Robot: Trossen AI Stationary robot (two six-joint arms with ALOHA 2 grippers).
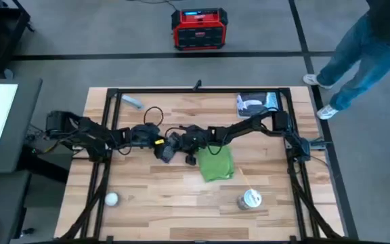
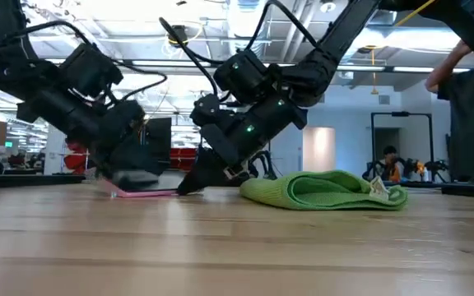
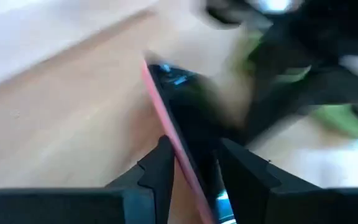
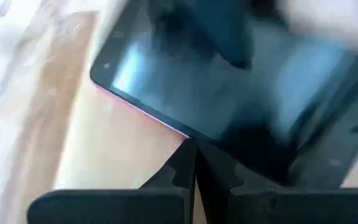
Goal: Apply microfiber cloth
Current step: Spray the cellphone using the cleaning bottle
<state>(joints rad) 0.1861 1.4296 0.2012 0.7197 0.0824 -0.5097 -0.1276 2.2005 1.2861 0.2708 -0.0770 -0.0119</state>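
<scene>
From my seat, the middle of the worktop (image 1: 147,196) is crowded: both arms meet there over the phone (image 4: 229,87), with the microfiber cloth (image 1: 216,164) just beside them on the right. The near edge is mostly open, broken only by a white ball (image 1: 112,199) and a small jar (image 1: 250,199). A packet (image 1: 256,103) blocks the far right corner.

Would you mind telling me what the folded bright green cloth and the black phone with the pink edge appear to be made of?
The folded bright green cloth looks like soft, matte fabric: it slumps in rounded folds, probably microfiber. The black phone with the pink edge shows a smooth, glossy front that reflects light, likely glass; its pink rim looks like a plastic or rubber case, though that stays uncertain.
</scene>
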